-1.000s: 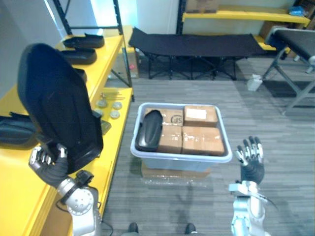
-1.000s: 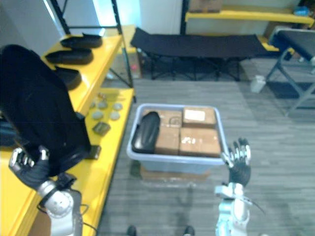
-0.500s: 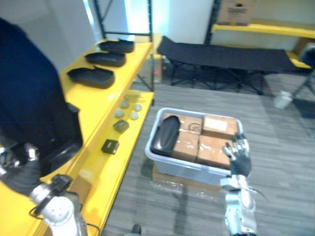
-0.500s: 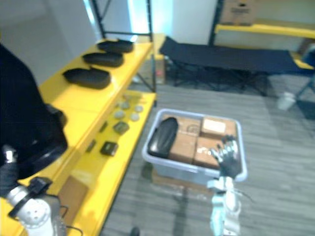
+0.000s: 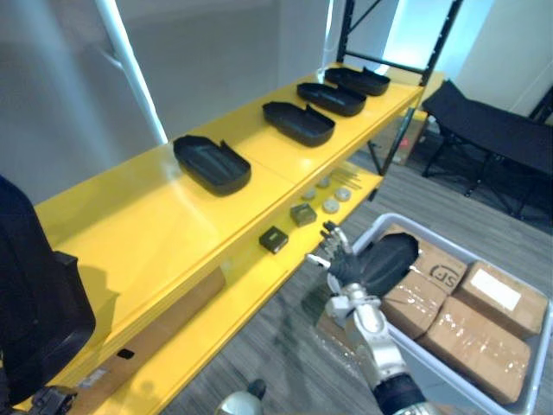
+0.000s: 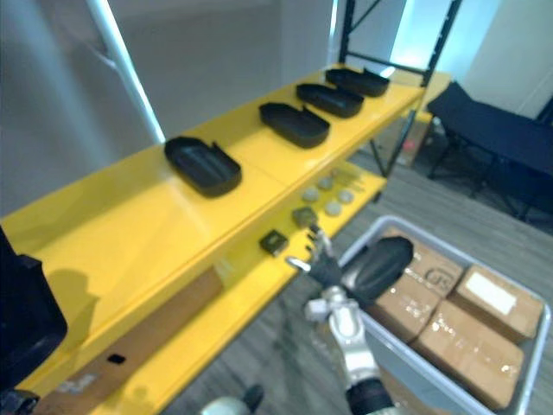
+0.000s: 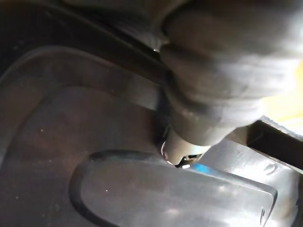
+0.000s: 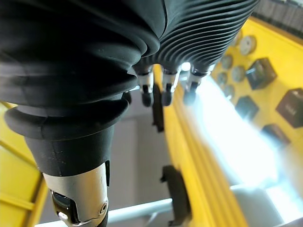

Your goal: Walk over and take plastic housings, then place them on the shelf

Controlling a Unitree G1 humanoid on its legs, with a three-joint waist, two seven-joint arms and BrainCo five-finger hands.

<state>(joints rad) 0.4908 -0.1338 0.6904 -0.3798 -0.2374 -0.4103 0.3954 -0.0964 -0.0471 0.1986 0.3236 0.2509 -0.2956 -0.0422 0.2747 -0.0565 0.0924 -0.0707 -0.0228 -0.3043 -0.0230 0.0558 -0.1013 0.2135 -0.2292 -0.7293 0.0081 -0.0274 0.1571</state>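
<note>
A large black plastic housing (image 5: 34,303) stands upright at the lower left, over the near end of the yellow shelf top (image 5: 138,233). In the left wrist view my left hand's thumb (image 7: 187,144) presses into the housing's dark inner face (image 7: 71,132). My right hand (image 5: 344,266) hovers open with straight fingers (image 8: 163,90) between the shelf's lower board and the bin, holding nothing. Another black housing (image 5: 389,259) lies in the grey bin (image 5: 449,244) beside the right hand. Several black housings, such as one (image 5: 212,162) and another (image 5: 298,123), lie along the shelf top.
Brown boxes (image 5: 471,333) fill the bin at the lower right. Small black blocks (image 5: 274,239) and round discs (image 5: 330,206) sit on the lower yellow board. A flat cardboard box (image 5: 164,316) lies under the shelf top. A black post (image 5: 441,39) and a black cot (image 5: 492,134) stand farther back.
The camera has swung left, so the shelf now spans the view and the bin sits at the lower right. My left hand still holds the large housing; my right hand stays open.
</note>
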